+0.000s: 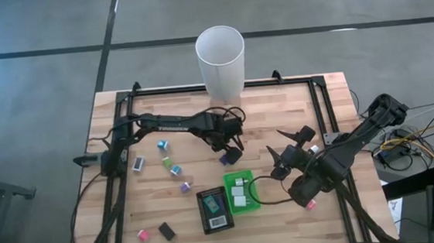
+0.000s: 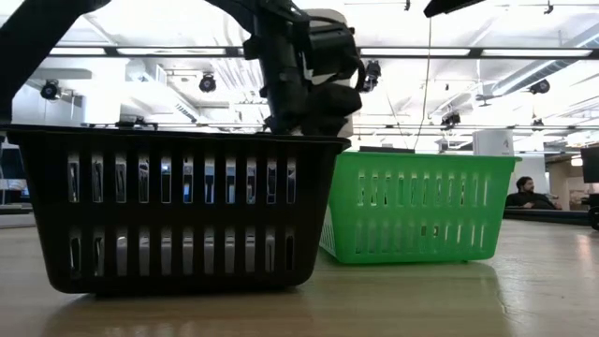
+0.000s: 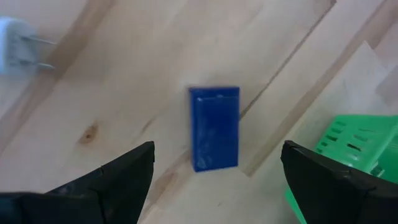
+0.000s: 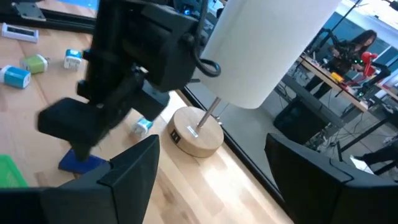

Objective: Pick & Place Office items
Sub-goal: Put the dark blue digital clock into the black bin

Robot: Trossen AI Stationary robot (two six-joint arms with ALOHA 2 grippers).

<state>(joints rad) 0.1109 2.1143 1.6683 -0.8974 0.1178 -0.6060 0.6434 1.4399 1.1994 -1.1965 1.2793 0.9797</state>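
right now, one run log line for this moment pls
left gripper: open, above blue block on table | right gripper: open, empty, raised beside green tray | blue block: not yet gripped

We see the left hand [image 1: 230, 145] low above the blue block [image 3: 214, 127], with its fingers wide apart and bare wood on both sides of the block. The green tray [image 1: 251, 197] stands near it and leaves the way open on that side. The black tray [image 1: 215, 209] touches the green one, so no hand can pass between them. The tall white cylinder [image 1: 221, 61] blocks the far edge of the surface [image 1: 286, 108]. The right hand [image 1: 281, 163], also open, is just beside the green tray
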